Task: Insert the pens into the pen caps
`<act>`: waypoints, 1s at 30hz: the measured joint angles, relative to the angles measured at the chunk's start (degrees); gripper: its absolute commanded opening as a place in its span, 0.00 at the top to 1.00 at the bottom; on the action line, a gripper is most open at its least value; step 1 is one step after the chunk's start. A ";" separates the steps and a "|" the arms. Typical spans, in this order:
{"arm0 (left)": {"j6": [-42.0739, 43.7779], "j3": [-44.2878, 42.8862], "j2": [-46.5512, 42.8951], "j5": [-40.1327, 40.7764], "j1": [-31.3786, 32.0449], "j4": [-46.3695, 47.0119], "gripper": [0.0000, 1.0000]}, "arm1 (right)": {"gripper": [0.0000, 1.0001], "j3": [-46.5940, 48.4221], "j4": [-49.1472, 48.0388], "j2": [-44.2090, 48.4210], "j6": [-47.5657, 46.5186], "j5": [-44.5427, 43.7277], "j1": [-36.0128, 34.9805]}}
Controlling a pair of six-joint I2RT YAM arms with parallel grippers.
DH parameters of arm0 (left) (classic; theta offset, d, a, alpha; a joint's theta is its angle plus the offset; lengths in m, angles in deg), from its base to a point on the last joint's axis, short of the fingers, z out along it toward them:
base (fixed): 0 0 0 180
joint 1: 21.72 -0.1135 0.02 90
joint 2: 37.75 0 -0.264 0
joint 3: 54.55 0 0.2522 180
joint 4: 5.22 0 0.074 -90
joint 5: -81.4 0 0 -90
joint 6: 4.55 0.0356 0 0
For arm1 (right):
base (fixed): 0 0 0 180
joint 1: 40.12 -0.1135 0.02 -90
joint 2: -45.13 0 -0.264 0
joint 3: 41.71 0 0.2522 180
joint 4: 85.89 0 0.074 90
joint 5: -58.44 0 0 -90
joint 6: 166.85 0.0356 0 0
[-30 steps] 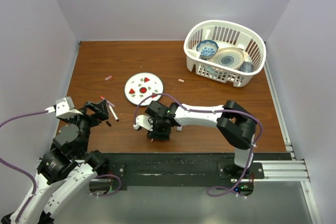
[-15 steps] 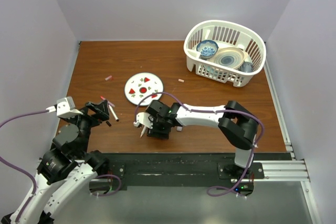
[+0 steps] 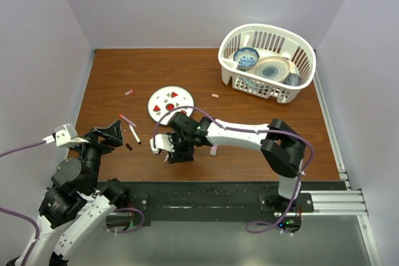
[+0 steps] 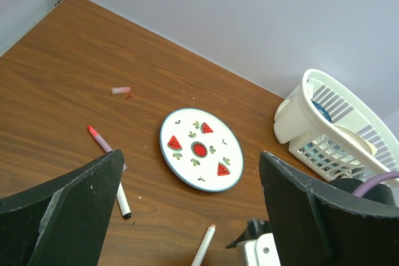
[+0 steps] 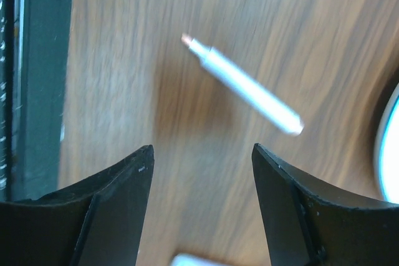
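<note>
One white pen (image 5: 246,86) lies on the worktop (image 5: 124,60) just past the right claw (image 5: 201,147) toward 1 o'clock, long axis 10-to-4 with nib at 10, that claw gaping and empty; left claw (image 4: 190,154), also spread empty, looks farther off.

Top camera overlooks the whole table (image 3: 262,123); left wrist faces forward, sharing the plate (image 3: 171,101); right wrist peers close, downward
</note>
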 measured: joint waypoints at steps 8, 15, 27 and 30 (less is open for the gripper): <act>-0.02 0.02 -0.55 0.35 0.00 -0.02 0.06 | 0.35 7.52 0.20 -7.93 -4.87 1.81 0.00; -0.04 0.02 -1.29 0.55 0.00 -0.04 0.06 | 0.39 9.97 0.63 -11.08 -5.92 1.66 0.02; -0.17 0.02 -2.29 0.90 0.00 -0.04 0.08 | 0.47 9.29 -0.26 -11.65 -3.76 1.25 0.02; -0.17 0.02 -2.34 0.87 0.00 -0.04 0.09 | 0.58 9.29 -0.63 -12.02 -3.02 1.05 0.02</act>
